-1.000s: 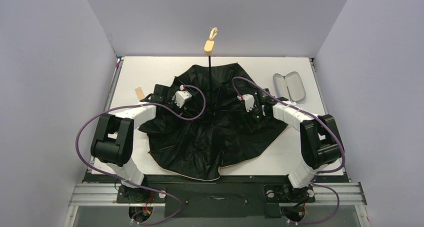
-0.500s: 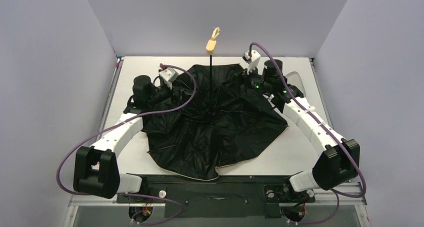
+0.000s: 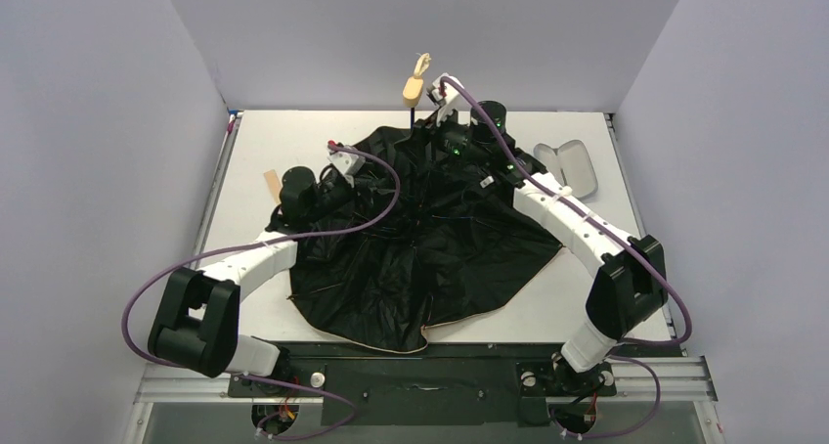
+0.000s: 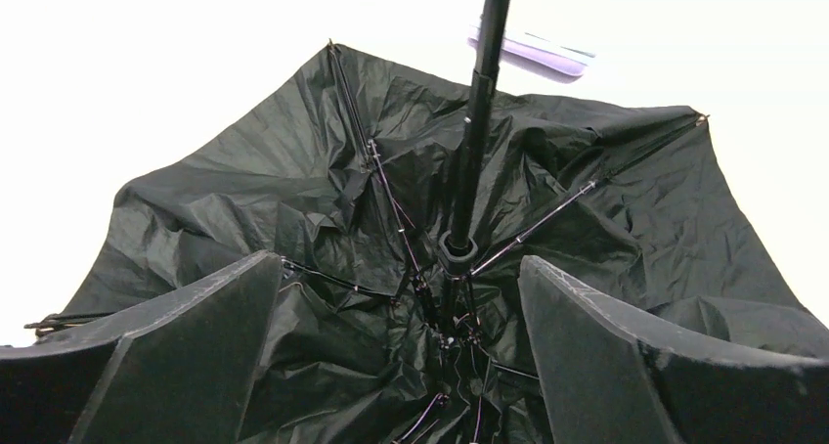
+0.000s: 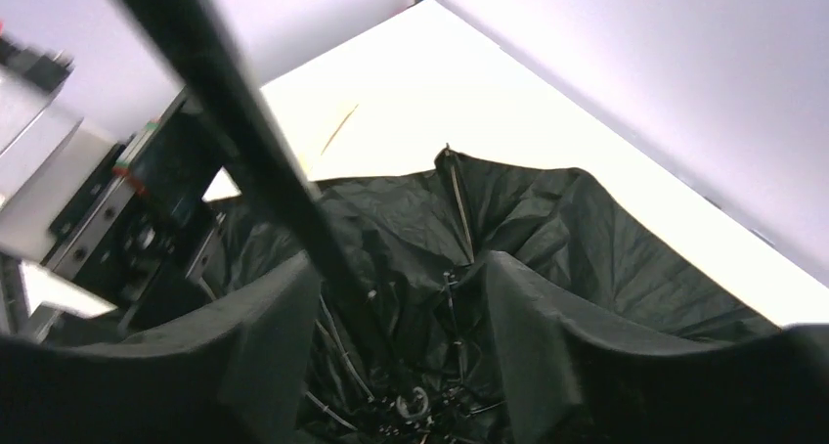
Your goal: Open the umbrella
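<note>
Lying canopy-down across the middle of the counter [image 3: 274, 141], the umbrella [image 3: 420, 258] showed its black lining upward, with the shaft [image 4: 476, 121] standing upright and the tan knob [image 3: 412, 90] at the top centre of the overhead frame. The fabric looked slack and creased, so the task seemed only partly done.

The left end effector [image 4: 399, 263] was released, with its fingers spread wide either side of the runner [image 4: 458, 248] low on the shaft and touching nothing. The right end effector [image 5: 401, 260] was also released, high beside the shaft. The shaft crossed its view close to the left finger rather than centred in the gap.

A clench from that offset would likely shove the thin shaft sideways and tip the whole umbrella toward the case [image 3: 567, 165] at the right. A low reach by the left end effector could snag the ribs [image 4: 391, 195] or pinch loose lining instead of the runner, and the canopy could drag across the counter rather than spreading.
</note>
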You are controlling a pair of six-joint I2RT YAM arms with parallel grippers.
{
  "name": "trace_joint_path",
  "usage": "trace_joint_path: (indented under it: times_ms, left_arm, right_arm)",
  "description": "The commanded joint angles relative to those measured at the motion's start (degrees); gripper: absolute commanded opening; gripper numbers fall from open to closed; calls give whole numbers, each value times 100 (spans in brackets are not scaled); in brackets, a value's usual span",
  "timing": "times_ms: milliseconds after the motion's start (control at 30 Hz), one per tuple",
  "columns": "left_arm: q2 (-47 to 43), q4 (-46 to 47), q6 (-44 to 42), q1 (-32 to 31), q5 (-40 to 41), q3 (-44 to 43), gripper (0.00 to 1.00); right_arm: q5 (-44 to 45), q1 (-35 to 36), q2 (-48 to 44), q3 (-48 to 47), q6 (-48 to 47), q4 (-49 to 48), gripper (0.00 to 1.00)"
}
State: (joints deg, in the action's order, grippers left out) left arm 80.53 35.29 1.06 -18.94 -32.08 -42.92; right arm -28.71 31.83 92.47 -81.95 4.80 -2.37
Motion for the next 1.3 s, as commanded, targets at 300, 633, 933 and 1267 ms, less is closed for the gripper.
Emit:
trace_joint_path:
  times_ms: [300,633,933,1267]
  left_arm:
    - [801,1562,-481,-723,583,42,62]
    - [1672,2009,-652,-1080,786,-506,45]
    - [2198,1859,-661,-1103,1014,-645,22]
    - [2361,1623,-574,-1112,1236,-270,23]
  right_arm:
    - [360,113,-37,-296,87,-883,13]
    - [308,111,-130,-218,135,-924,7]
    - [253,102,-134,-409,314,-992,3]
    - [173,1,-42,-1211,759,-1090,0]
